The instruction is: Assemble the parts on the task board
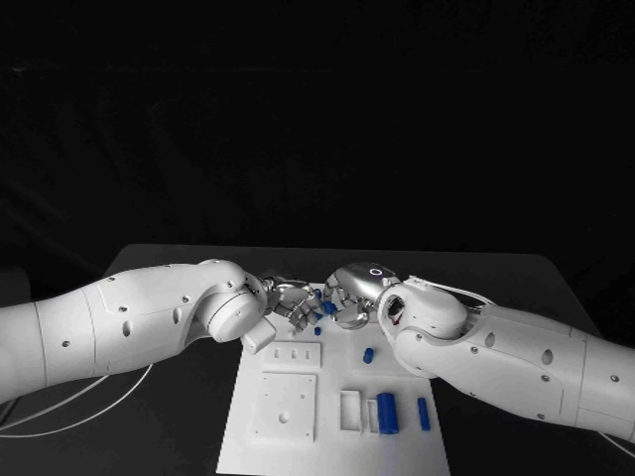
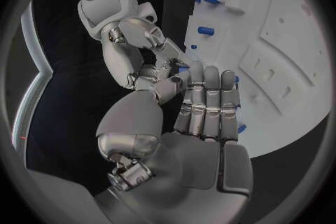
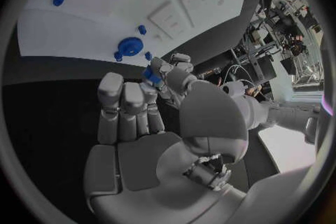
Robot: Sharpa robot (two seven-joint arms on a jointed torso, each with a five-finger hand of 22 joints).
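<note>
Nearest to us on the task board [image 1: 261, 451], a long blue part [image 1: 388, 413] lies flat beside a white holder [image 1: 350, 411], its long axis running from us toward the far edge. Just to its right, a thinner blue part [image 1: 424, 414] lies parallel to it, pointing the same way. Farther up the board we see a short blue part [image 1: 368, 353], standing on end as far as we can tell. A raised white square block [image 1: 285, 405] sits on the board's left half, with a smaller slotted block [image 1: 294, 352] beyond it.

At the board's far end our two hands meet. Our right hand [image 1: 355, 295] closes its fingertips around one small blue part [image 1: 327, 308], held above the far edge of the board. In the right wrist view that small blue part [image 3: 150, 74] sits pinched between the fingertips of our right hand, the other fingers half curled. Its long axis is too hidden by the fingers for us to tell.
</note>
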